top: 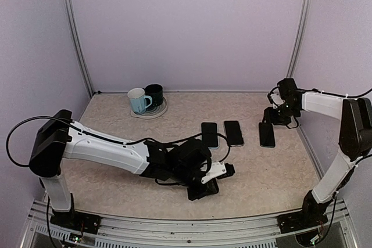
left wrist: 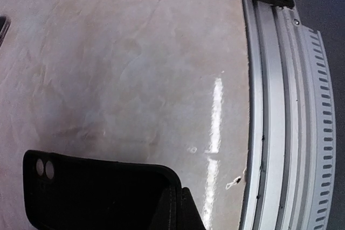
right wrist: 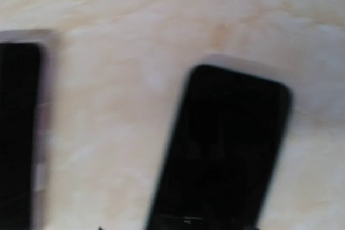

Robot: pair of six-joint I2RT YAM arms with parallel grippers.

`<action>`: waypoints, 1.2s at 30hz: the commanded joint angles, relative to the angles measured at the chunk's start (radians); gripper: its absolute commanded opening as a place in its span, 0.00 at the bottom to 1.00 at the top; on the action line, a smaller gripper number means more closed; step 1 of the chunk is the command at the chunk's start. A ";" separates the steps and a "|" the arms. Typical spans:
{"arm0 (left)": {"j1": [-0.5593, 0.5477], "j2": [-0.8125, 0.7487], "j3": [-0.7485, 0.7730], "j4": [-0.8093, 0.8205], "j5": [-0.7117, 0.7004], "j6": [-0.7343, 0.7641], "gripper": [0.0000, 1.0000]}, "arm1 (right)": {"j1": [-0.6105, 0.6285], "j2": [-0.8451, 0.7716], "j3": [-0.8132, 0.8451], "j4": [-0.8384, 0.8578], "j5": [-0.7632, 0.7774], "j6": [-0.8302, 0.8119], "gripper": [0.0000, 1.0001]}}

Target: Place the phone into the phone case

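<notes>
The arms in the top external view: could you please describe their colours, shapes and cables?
Both the left arm and right arm have smooth white link shells between boxy black joint housings, with thin black cables running alongside. The left gripper is black with a white part; the right gripper is too.

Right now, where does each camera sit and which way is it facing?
Top external: above and behind the bases, looking down the table; both arms show.
Left wrist: low over the tabletop, facing along the near rail; phone case in its grip at the bottom edge.
Right wrist: straight down, close, blurred, on the rightmost phone; own fingers barely show.
Shared with top: phone case, rightmost phone.
</notes>
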 commanded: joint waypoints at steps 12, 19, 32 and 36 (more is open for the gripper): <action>-0.037 0.293 0.302 -0.185 -0.005 0.265 0.17 | -0.042 0.259 0.111 -0.030 0.127 0.031 0.88; -0.023 0.226 0.287 -0.096 0.067 0.200 0.56 | -0.042 0.321 0.152 -0.053 0.119 0.043 0.90; 0.216 -0.007 0.045 -0.020 0.053 -0.052 0.45 | -0.031 0.348 0.144 -0.091 0.064 0.051 0.88; 0.187 0.079 0.060 -0.074 0.018 -0.019 0.33 | -0.022 0.348 0.130 -0.105 0.065 0.050 0.75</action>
